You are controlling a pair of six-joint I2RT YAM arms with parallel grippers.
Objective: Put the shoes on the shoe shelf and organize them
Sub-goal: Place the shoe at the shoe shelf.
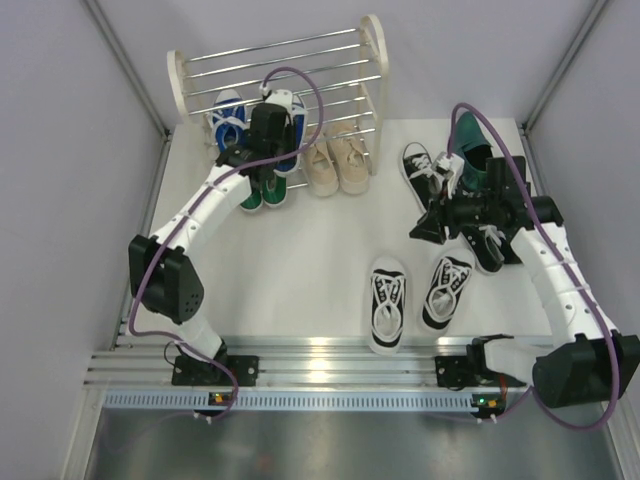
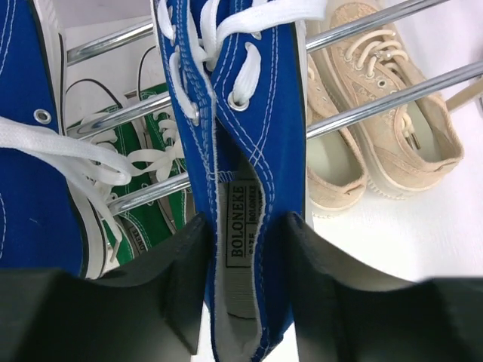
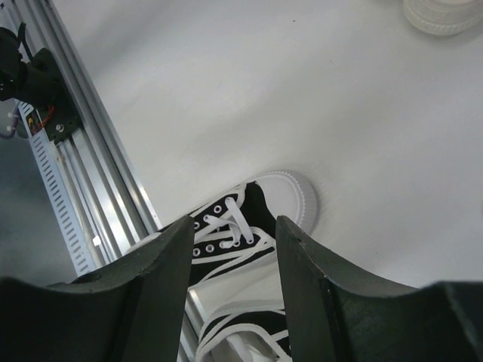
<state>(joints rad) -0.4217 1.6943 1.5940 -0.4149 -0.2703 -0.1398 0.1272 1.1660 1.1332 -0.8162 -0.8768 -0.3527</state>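
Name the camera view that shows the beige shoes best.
Top external: both beige shoes show nearly whole, side by side at the foot of the shelf. Left wrist is closer, but rods cross them and a blue shoe hides part. Right wrist shows only the end of one.

A flat white matte table top (image 1: 300, 250) fills the middle under soft, even light. Plain pale grey wall panels (image 1: 60, 150) stand behind it and to both sides, joined at the back corners by slim grey metal posts (image 1: 125, 65). Along its near edge runs a ribbed silver aluminium rail (image 1: 330, 362), catching a bright glare at its middle. Nearer than the rail lies a brushed grey metal sheet (image 1: 330, 445).
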